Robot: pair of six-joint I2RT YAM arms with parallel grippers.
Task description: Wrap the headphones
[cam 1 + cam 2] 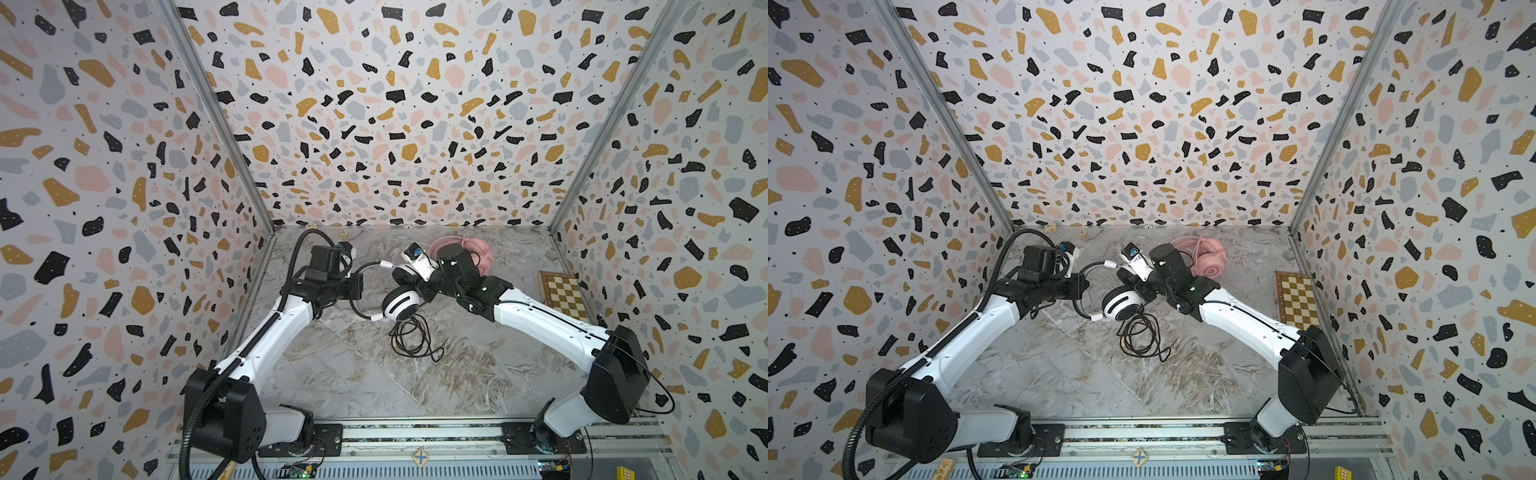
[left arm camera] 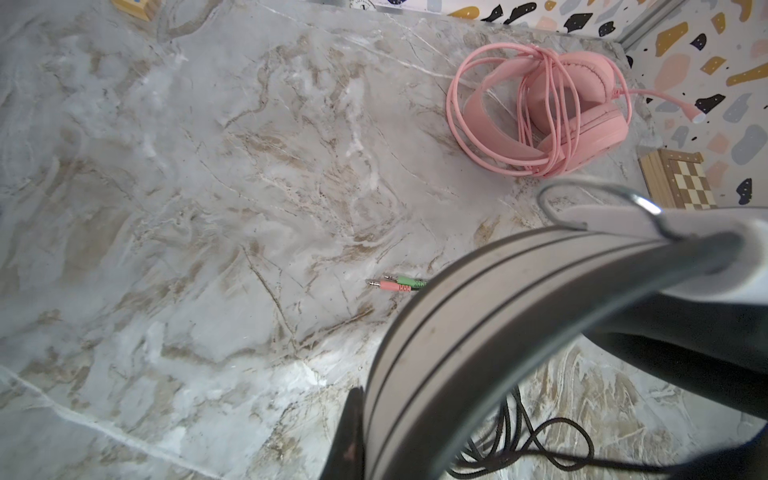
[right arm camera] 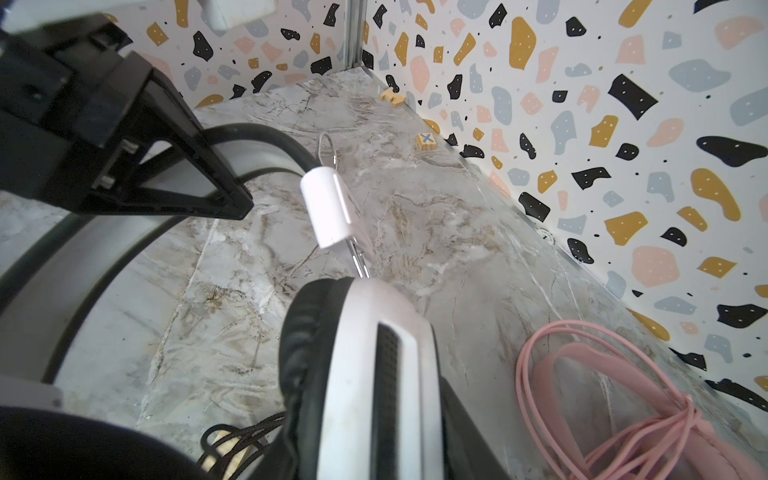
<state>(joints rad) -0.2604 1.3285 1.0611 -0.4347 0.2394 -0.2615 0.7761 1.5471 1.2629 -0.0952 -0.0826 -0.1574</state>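
Note:
The white headphones [image 1: 400,306] [image 1: 1121,304], with black pads and headband, are held up at mid-table between both arms. My left gripper [image 1: 360,286] [image 1: 1085,286] is shut on the black-edged headband [image 2: 478,332]; one dark finger [image 2: 352,436] presses its side. My right gripper [image 1: 415,282] [image 1: 1136,282] [image 3: 374,440] is shut on the far ear cup [image 3: 361,374]. The black cable [image 1: 411,338] [image 1: 1142,336] [image 2: 540,440] lies in a loose pile below, its pink and green plugs [image 2: 399,284] on the table. The pink headphones [image 1: 1210,259] [image 2: 573,112] [image 3: 623,415] lie at the back, cable looped around them.
A folded chessboard [image 1: 565,295] [image 1: 1298,299] [image 2: 681,183] lies along the right wall. Small wooden blocks [image 3: 426,140] [image 3: 392,96] [image 1: 343,233] sit by the back wall. Patterned walls close in three sides.

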